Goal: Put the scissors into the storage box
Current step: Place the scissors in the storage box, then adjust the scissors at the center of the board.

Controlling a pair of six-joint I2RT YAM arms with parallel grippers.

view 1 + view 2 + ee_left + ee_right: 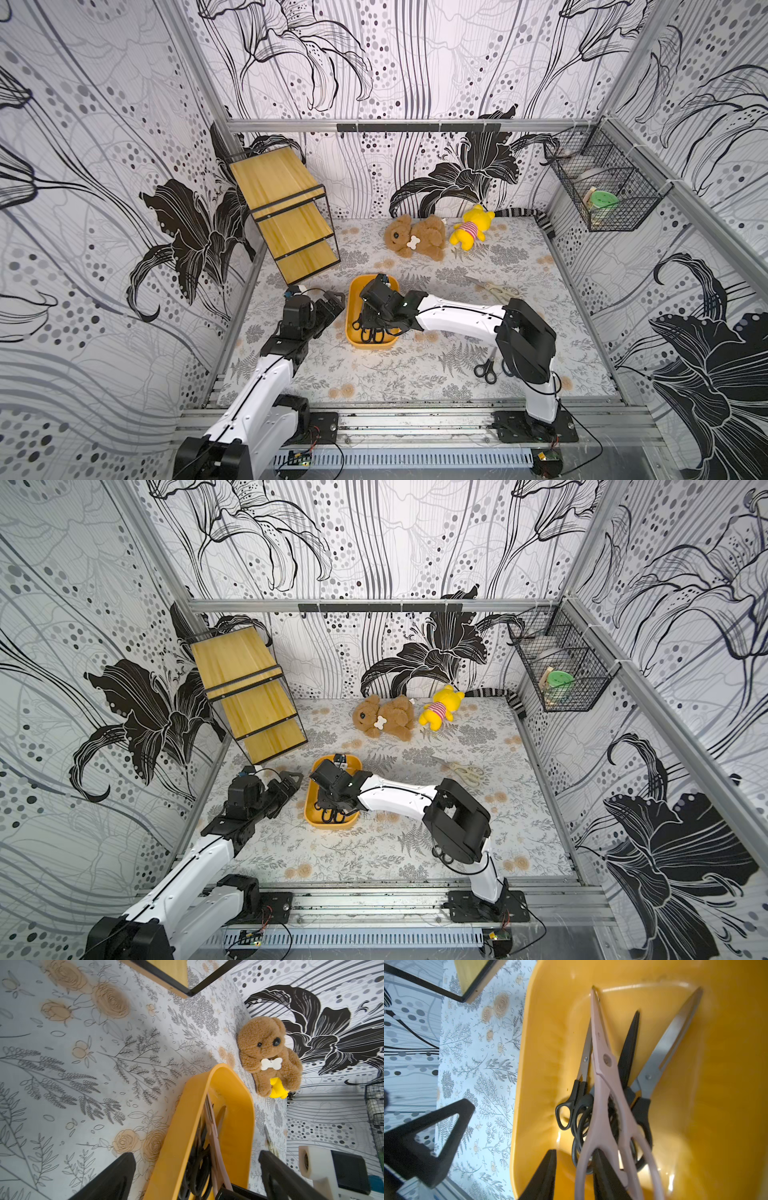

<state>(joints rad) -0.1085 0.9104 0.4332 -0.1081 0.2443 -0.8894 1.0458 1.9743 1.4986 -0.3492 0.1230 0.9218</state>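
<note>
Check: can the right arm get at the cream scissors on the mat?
Probably yes: the cream scissors lie alone on open mat on that arm's side; its tool, over the storage box, must swing back first.

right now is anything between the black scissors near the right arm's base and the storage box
Nothing visible lies on the mat between the black scissors and the storage box. The right gripper hangs over the box, though, above the scissors already inside.

Bright, even overhead light, soft shadows — wide-angle bending at top-view edges, blur in wrist-view close-ups
</note>
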